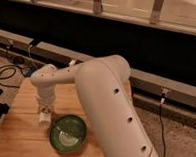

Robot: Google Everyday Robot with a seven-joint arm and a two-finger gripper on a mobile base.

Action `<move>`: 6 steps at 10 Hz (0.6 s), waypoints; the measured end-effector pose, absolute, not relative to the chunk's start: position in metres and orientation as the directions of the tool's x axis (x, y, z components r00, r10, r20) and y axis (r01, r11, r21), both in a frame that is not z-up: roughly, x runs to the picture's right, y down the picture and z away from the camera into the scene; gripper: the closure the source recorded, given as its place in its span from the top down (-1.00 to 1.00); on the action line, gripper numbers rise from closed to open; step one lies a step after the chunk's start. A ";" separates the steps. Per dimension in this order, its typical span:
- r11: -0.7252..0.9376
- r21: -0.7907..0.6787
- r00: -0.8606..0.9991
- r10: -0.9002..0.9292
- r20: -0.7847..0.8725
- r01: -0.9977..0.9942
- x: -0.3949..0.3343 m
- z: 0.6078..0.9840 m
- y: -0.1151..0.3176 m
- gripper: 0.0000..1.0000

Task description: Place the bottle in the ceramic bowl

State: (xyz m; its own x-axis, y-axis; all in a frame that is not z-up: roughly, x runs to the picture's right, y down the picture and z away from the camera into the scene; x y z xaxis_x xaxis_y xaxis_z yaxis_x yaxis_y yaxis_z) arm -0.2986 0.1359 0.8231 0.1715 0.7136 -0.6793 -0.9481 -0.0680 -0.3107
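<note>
From my seat, the hand [44, 106] hangs at the end of the big white arm [105, 97]. It points down over the left part of the wooden table [18, 143]. The bottle [44, 118] shows as a small white shape right under the hand, just beside the upper left edge of the green bowl [77, 128] and not over it. The wrist covers the place where hand and bottle meet, so I cannot tell whether the closed hand has hold of the bottle. I also can't say whether the bottle is lifted or resting on the wood.

The bowl is bare inside, so the placing is not yet done.

I judge the bottle to be light, stiff plastic with a smooth, slightly slippery skin. It should take a firm squeeze without harm, but it may twist or slide in a loose hold. The best hold would be across the slim body near its middle, not on the cap, so it does not swing.

The bowl is the fragile piece: glazed, hard and shallow. I would carry the bottle a little to the right and toward me, lower it close to the pale centre and lay it down, not drop it. It looks about half as long as the bowl is wide, so it should fit inside the rim.
</note>
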 end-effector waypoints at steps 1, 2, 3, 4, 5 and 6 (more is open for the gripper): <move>-0.062 -0.302 0.165 0.726 -0.668 -0.951 -0.293 0.818 0.127 -1.00; -0.055 -0.291 0.157 0.740 -0.654 -0.955 -0.287 0.812 0.115 -1.00; -0.047 -0.275 0.145 0.758 -0.636 -0.960 -0.276 0.801 0.098 -1.00; -0.041 -0.254 0.132 0.770 -0.624 -0.966 -0.266 0.795 0.087 -1.00; -0.033 -0.222 0.110 0.790 -0.603 -0.975 -0.245 0.783 0.070 -1.00; -0.034 -0.198 0.092 0.800 -0.593 -0.980 -0.227 0.774 0.065 -1.00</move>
State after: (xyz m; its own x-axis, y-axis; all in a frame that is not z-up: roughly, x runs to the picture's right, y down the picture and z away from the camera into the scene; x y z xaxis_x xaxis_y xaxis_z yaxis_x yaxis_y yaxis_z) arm -0.2271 0.0647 0.7737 0.0921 0.8001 -0.5928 -0.9796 -0.0342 -0.1982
